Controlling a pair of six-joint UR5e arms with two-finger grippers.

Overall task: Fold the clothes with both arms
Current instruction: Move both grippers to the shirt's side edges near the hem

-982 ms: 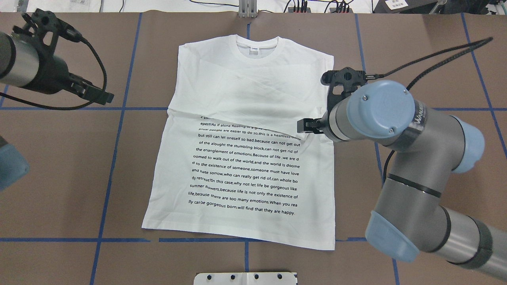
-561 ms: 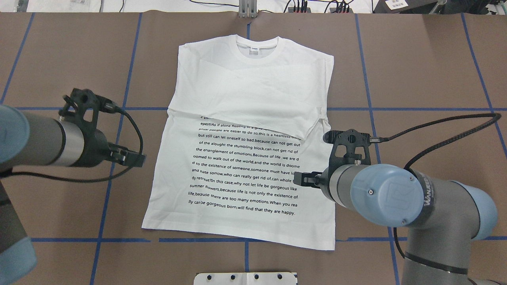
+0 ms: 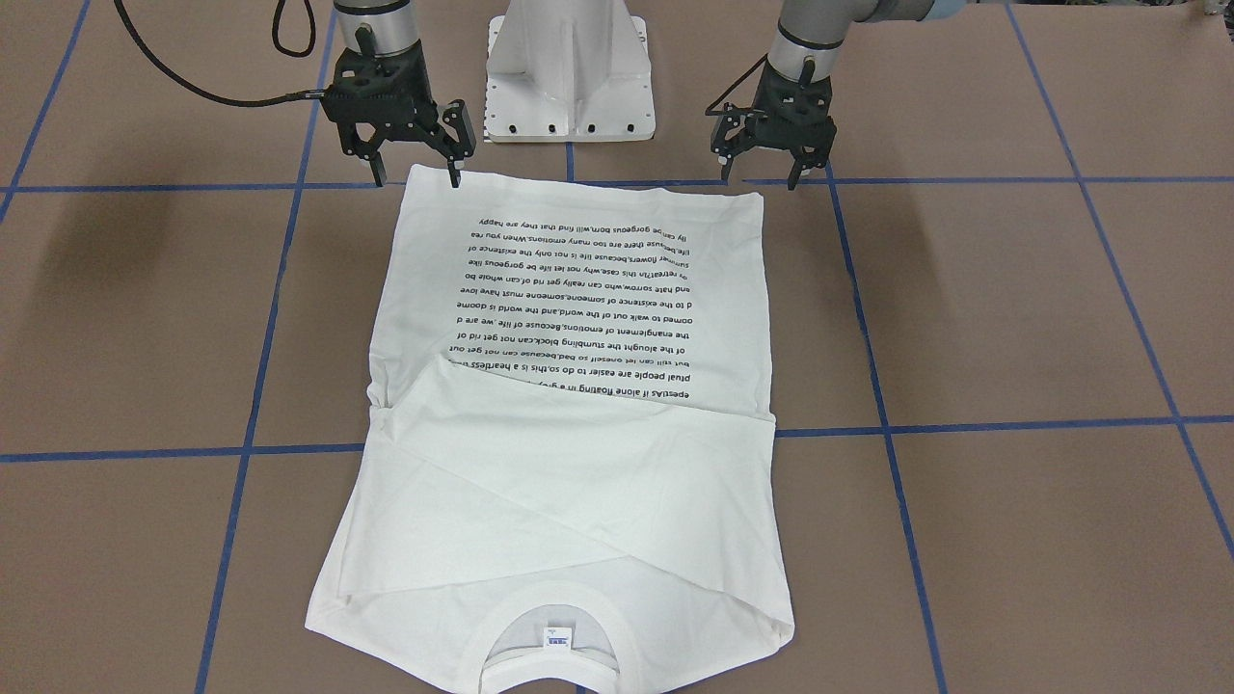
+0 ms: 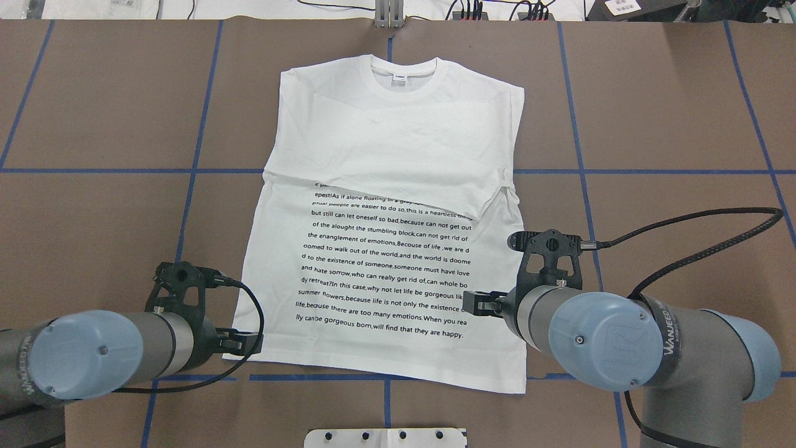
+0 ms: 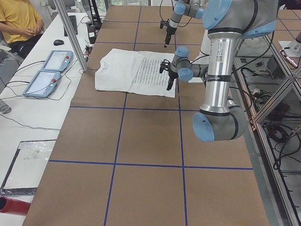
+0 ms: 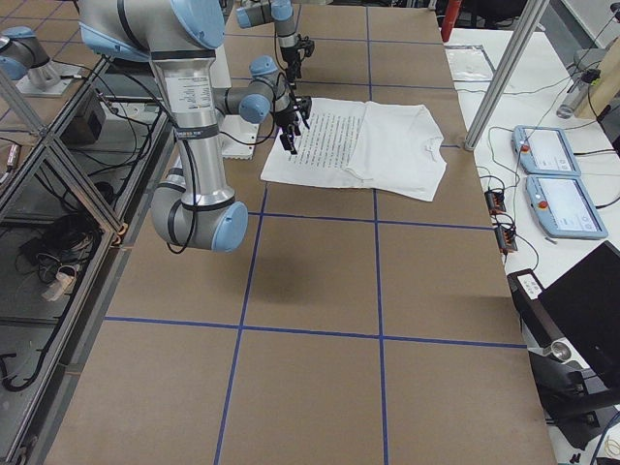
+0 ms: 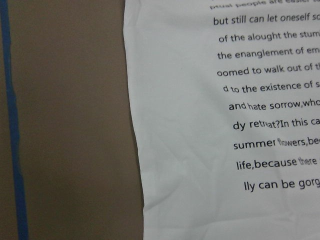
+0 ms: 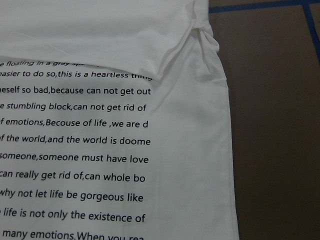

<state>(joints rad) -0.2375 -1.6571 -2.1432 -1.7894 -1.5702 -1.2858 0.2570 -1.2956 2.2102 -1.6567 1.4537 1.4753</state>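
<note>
Front-facing: the left grey-and-silver jointed arm (image 3: 805, 39) and the right grey-and-silver jointed arm (image 3: 381, 34) (two in all) point down at the hem corners of one white cotton long-sleeved T-shirt (image 3: 578, 482), which lies flat on the brown blue-taped table (image 3: 1012, 308). The left black gripper (image 3: 759, 179) and right black gripper (image 3: 415, 177) gape wide, holding nothing. Overhead: the sleeves are folded across the chest, with black printed text (image 4: 385, 267) below. Wrist views: creased cloth edge and tabletop.

T-shirt (image 4: 385, 143) print: "someone must have love"; "they are happy."
Right arm (image 4: 675, 336) marking: "WANJEE…", only partly read.
</note>
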